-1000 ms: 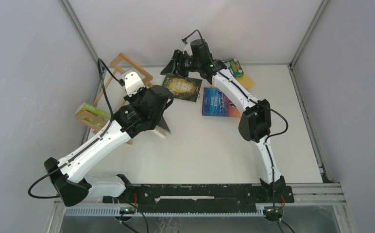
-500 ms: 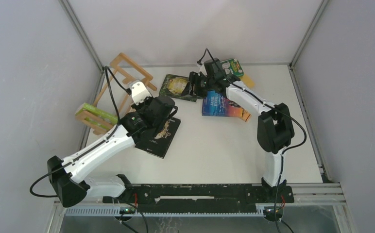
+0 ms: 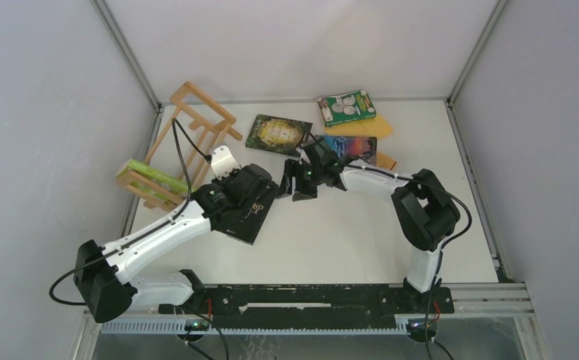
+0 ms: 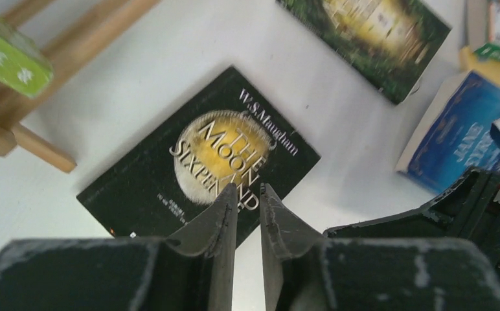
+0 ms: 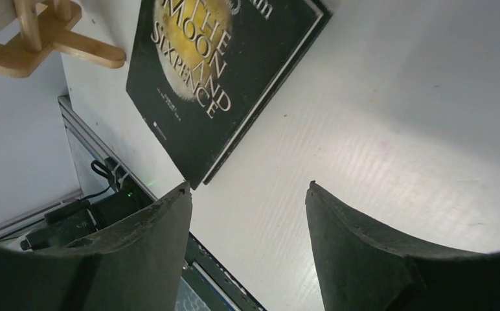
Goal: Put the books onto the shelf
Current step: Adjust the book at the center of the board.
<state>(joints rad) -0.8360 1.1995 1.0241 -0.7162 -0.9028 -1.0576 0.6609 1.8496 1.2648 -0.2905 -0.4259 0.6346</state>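
Left hand (image 4: 247, 194): barely parted, empty | right hand (image 5: 247, 194): wide, empty

shelf (image 3: 199, 120): light-wood slat rack, back-left, lol | lime-green book (image 3: 148, 177): sitting in its near end | black Moon and Sixpence book (image 3: 250, 217): flat, cover up, near rack | dark gold-emblem book (image 3: 277, 133), blue book (image 3: 352, 147), green white-circles book (image 3: 346, 107), yellow-orange book (image 3: 374, 128): flat toward the back

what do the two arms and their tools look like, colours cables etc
Both the left arm and right arm have white links with chunky black joints and thin black cables looping off them. The left tool and right tool each have two matte black fingers; the left pair looks scuffed grey.
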